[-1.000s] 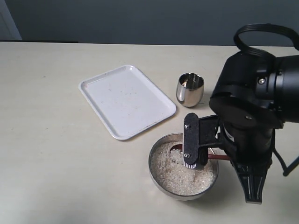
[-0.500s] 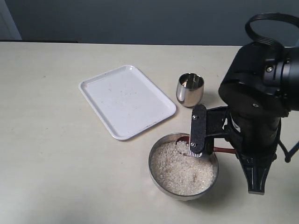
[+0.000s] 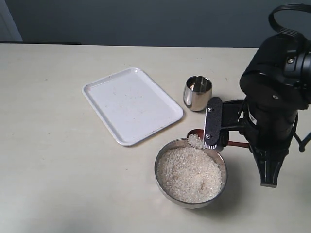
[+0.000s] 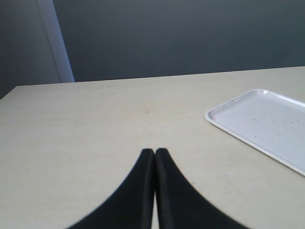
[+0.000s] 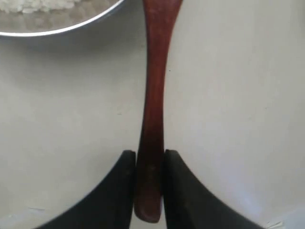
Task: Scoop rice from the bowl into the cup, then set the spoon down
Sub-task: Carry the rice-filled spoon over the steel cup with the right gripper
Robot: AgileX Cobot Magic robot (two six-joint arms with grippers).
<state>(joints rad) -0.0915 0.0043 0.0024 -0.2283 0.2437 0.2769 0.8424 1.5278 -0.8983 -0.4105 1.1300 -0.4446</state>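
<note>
The steel bowl (image 3: 160, 178) sits near the front, filled with white rice (image 3: 187, 174). My right gripper (image 5: 149, 155) is shut on the handle of the reddish-brown wooden spoon (image 5: 153, 109). In the exterior view the spoon's scoop (image 3: 196, 137) carries a heap of rice and hangs just above the bowl's far rim, between bowl and cup. The small steel cup (image 3: 198, 92) stands upright behind the bowl. The bowl's rim (image 5: 57, 31) shows at the edge of the right wrist view. My left gripper (image 4: 154, 151) is shut and holds nothing, over bare table.
A white rectangular tray (image 3: 131, 104) lies left of the cup and behind the bowl; its corner (image 4: 259, 121) also shows in the left wrist view. The bulky black right arm (image 3: 274, 97) stands over the table's right side.
The right arm has drawn back toward the cup. The spoon's scoop rose out of the rice in the bowl and now holds a heap of grains above the far rim.
</note>
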